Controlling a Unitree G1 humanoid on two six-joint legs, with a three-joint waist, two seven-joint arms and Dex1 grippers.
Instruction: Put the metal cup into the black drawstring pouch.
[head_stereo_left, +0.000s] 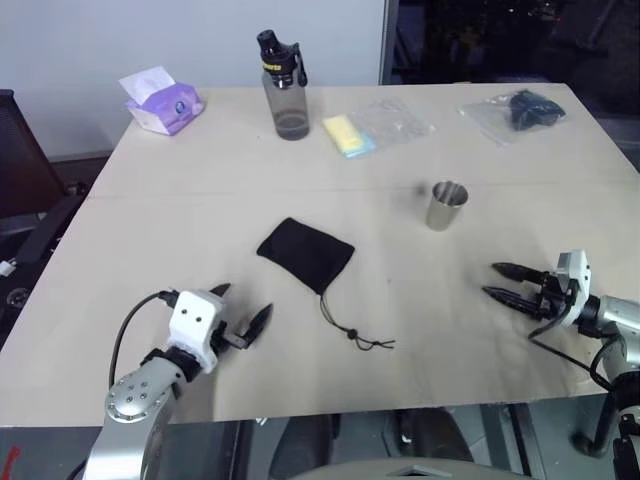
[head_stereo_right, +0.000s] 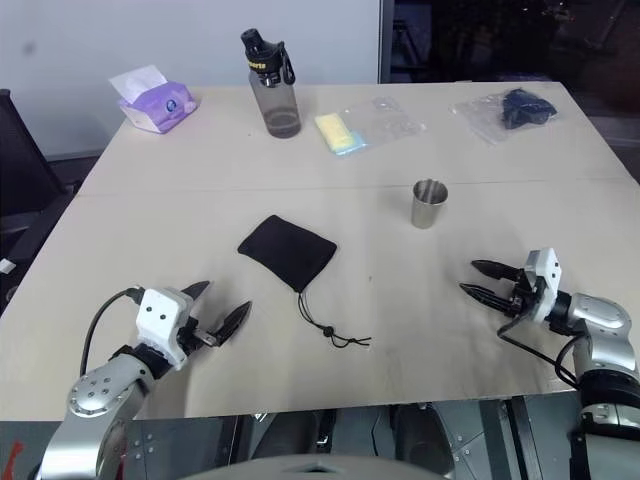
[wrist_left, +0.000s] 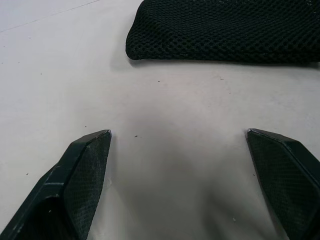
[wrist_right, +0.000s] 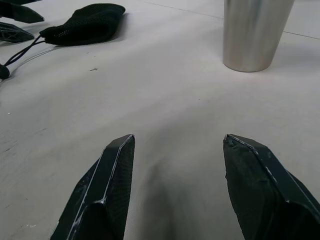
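Left eye view: both claws, left gripper (head_stereo_left: 243, 310) and right gripper (head_stereo_left: 500, 281), stand apart, empty. Metal cup (head_stereo_left: 446, 205) upright, ungrasped; black drawstring pouch (head_stereo_left: 306, 253) flat. Next: left grasps pouch.

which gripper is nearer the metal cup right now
Right. The right gripper sits open, just in front of the metal cup and slightly to its right. The left gripper is open on the near side of the black drawstring pouch.
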